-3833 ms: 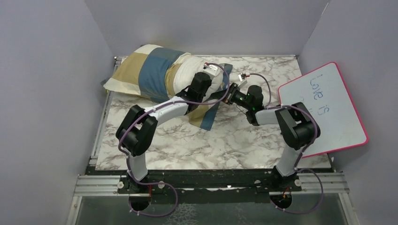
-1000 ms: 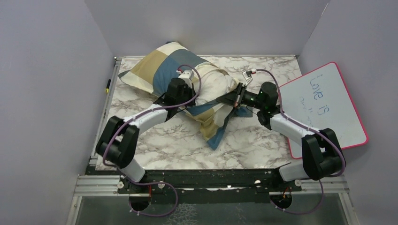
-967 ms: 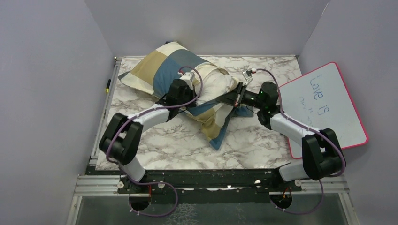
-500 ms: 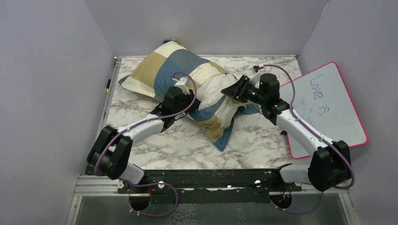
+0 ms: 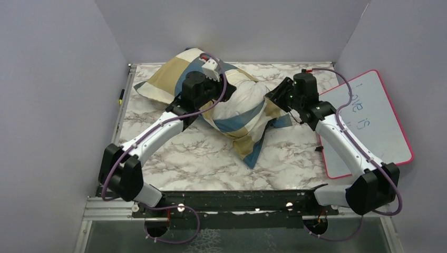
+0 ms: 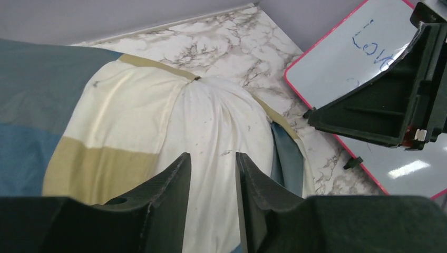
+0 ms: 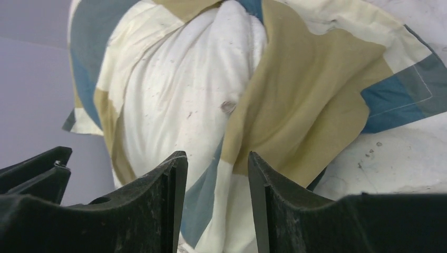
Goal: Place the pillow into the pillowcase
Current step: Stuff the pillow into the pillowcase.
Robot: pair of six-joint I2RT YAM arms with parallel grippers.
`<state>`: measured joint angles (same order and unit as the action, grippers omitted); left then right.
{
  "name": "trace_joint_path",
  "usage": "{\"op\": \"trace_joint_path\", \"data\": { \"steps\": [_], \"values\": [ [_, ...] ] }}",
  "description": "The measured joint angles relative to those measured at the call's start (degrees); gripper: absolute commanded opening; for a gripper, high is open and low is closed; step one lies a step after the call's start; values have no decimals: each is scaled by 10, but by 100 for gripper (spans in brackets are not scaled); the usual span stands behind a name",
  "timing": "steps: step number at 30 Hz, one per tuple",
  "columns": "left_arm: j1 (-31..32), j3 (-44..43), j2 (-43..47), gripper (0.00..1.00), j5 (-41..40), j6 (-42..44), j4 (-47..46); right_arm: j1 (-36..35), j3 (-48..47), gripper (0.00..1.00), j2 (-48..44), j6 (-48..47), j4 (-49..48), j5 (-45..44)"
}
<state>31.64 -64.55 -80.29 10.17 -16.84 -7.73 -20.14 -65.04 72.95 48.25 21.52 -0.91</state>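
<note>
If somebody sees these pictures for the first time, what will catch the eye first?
First comes the plump white pillow at the back of the marble table. It is partly inside the blue, tan and cream pillowcase, with its white end bulging out. Next come the black left hand and right hand, which face it from either side with fingers apart, and the pink-rimmed whiteboard at the right edge.

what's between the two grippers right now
The bare end of the plump off-white pillow, bulging out of the blue, tan and cream block-patterned pillowcase, sits between the left gripper and right gripper; the top view shows it.
</note>
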Motion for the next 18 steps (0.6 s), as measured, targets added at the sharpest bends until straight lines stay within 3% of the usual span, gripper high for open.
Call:
{"op": "trace_joint_path", "data": {
  "steps": [6, 8, 11, 18],
  "values": [
    [0, -96, -177, 26, 70, -24, -57, 0, -31, 45, 81, 14, 18, -20],
    [0, -109, -228, 23, 87, -36, -67, 0, -31, 34, 100, 14, 20, -22],
    [5, -111, -299, 21, 100, -49, -87, 0, -31, 2, 122, 7, 19, -25],
    [18, -68, -316, 17, 55, -47, -146, 0, -55, 0, 127, -50, 10, -21]
  ]
}}
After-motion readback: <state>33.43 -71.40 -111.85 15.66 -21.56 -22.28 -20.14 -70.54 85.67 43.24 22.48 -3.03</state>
